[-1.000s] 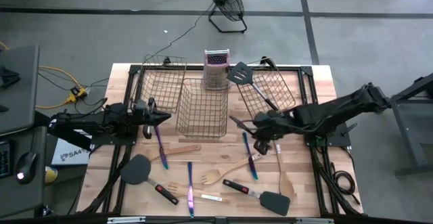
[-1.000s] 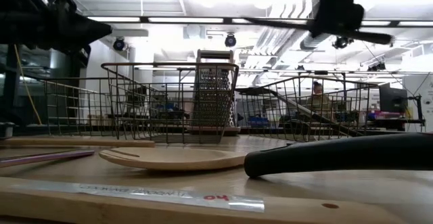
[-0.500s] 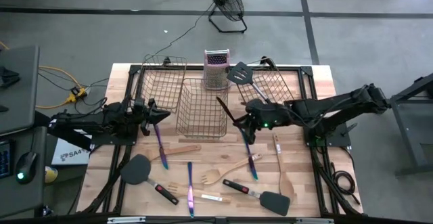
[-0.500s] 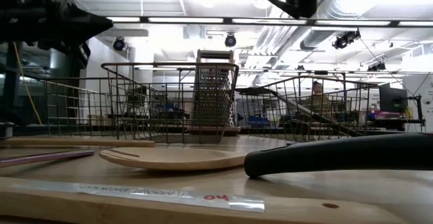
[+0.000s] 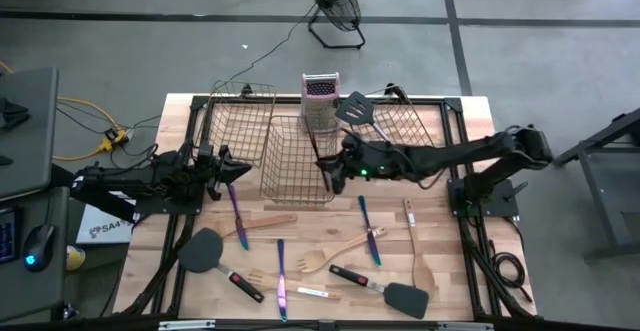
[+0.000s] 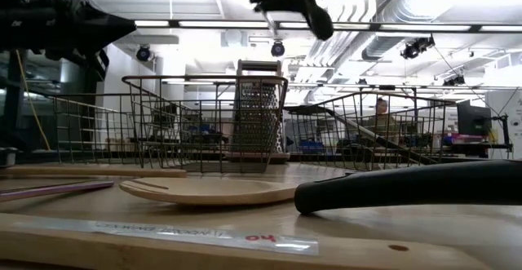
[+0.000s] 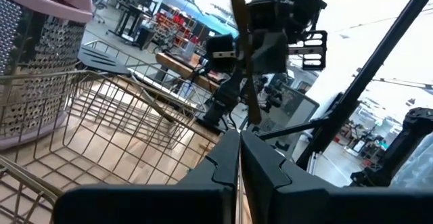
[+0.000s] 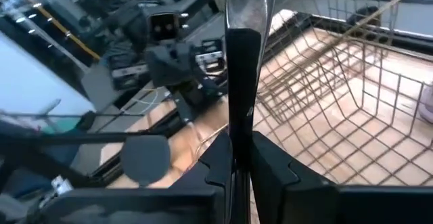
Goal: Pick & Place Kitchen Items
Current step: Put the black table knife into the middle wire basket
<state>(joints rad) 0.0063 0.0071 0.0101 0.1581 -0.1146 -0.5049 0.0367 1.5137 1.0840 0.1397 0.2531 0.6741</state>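
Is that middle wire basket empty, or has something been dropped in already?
Empty. From above, the middle basket shows only bare mesh. The right gripper holds a dark utensil over its edge, not yet released.

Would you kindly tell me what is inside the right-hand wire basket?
A black spatula lies in the right basket, its blade over the rim. The right arm covers the basket's near corner, so anything below cannot be seen.
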